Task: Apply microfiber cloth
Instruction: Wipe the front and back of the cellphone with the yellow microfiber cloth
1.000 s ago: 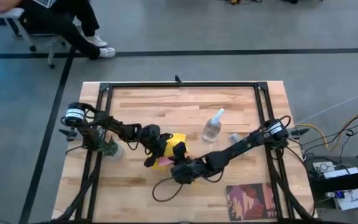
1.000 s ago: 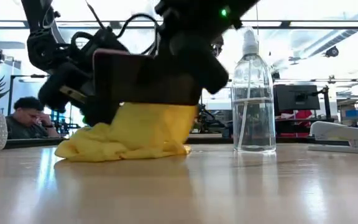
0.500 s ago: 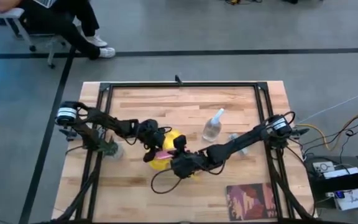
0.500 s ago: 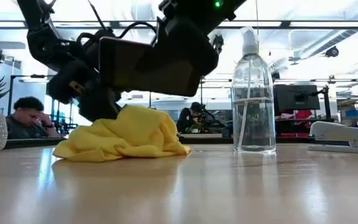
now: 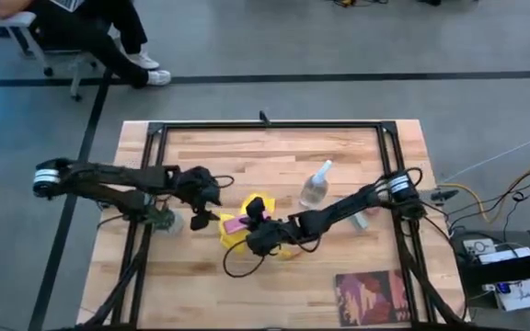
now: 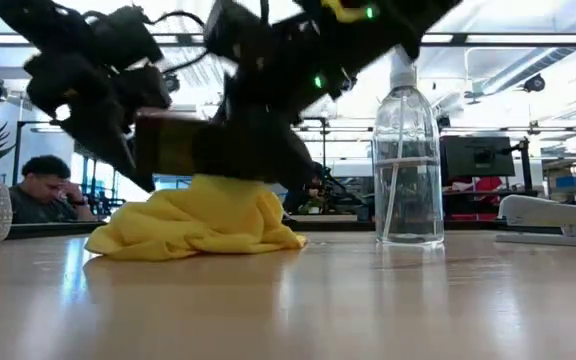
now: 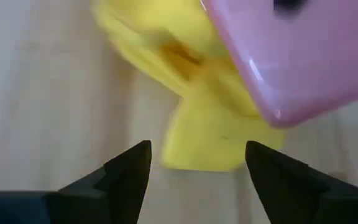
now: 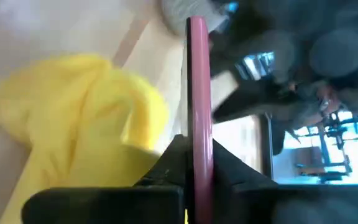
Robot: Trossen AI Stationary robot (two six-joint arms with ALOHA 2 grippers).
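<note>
Left gripper (image 5: 202, 219) is spread wide and holding nothing, fingers (image 7: 126, 171) clear of the microfiber cloth (image 5: 233, 232); it has backed off toward 9 o'clock since a second ago, when it sat right over the cloth. Right gripper (image 5: 249, 227) is clamped on a pink-cased phone (image 8: 197, 93) held edge-on over the cloth, and has moved toward 9 o'clock with it. Cloth is a bright yellow crumpled heap (image 6: 198, 220) lying on the table (image 5: 274, 156) near its centre, at 8 o'clock of the spray bottle (image 5: 315, 188).
</note>
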